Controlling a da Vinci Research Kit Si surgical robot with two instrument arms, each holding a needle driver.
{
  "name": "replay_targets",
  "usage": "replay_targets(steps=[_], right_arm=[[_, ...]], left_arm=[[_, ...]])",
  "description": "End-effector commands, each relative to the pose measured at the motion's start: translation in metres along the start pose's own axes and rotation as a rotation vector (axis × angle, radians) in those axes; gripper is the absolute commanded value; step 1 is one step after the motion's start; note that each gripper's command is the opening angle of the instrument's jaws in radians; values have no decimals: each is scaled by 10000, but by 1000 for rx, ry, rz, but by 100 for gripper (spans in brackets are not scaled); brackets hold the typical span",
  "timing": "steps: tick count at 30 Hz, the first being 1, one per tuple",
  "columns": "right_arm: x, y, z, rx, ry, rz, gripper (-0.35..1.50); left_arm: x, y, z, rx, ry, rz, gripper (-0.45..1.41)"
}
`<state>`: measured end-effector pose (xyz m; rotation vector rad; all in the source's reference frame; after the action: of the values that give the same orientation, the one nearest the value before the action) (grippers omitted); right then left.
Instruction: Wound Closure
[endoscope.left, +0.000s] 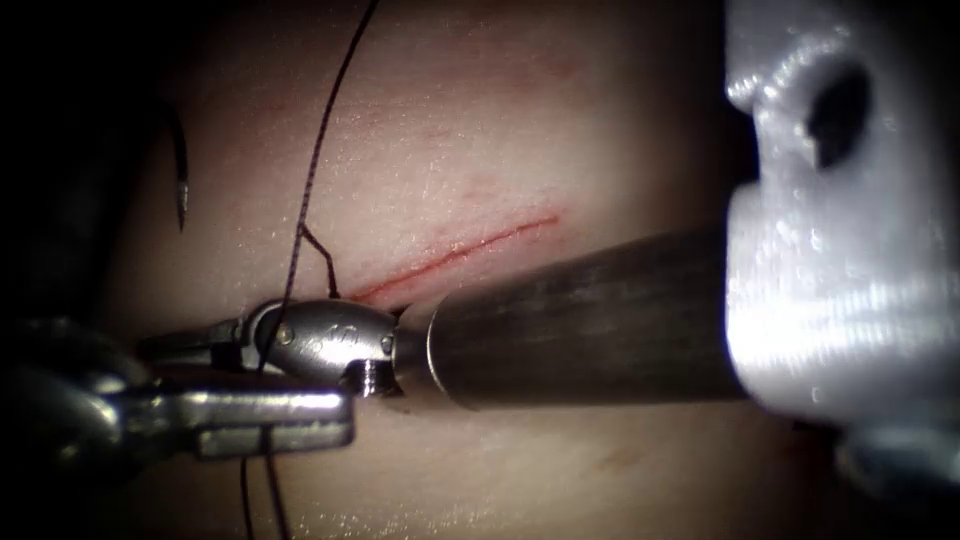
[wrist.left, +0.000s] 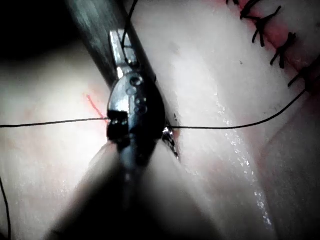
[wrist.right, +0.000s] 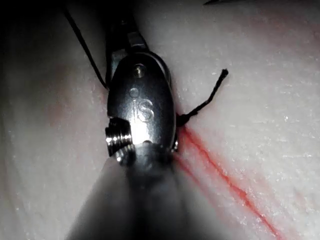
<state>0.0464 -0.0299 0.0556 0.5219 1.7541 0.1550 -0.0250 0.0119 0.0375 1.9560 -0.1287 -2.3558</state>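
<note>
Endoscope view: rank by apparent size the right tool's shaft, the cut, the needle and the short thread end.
Right tool's shaft, largest, though closest to the lens.
Cut.
Needle, left of the cut, tip out of the tissue, partly in shadow, so unsure.
Short thread end, smallest.
Left tool holds the thread; unclear what right tool holds.

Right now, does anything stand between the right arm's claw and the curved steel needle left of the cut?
Nothing visible does. The curved steel needle sits above the right arm's claw, with only bare pale tissue between them. The dark thread runs just right of that gap.
</note>
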Motion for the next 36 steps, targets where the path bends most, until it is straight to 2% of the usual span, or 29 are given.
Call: replay_targets(steps=[1,2,8,16,36], right_arm=[[-13,-18,10,28,8,20,-35],[-15,-26,10,70,19,40,-35],[-6,-40,6,153,56,86,-35],[16,-52,-12,237,107,129,-35],[47,-61,-55,296,165,164,-35]], left_arm=[[-5,3,7,-1,2,2,-45],[-7,-1,7,-2,6,12,-45],[-25,-7,4,-18,13,23,-45],[-71,-15,-3,-16,-58,26,-45],[-120,-11,4,-54,-100,-22,-45]])
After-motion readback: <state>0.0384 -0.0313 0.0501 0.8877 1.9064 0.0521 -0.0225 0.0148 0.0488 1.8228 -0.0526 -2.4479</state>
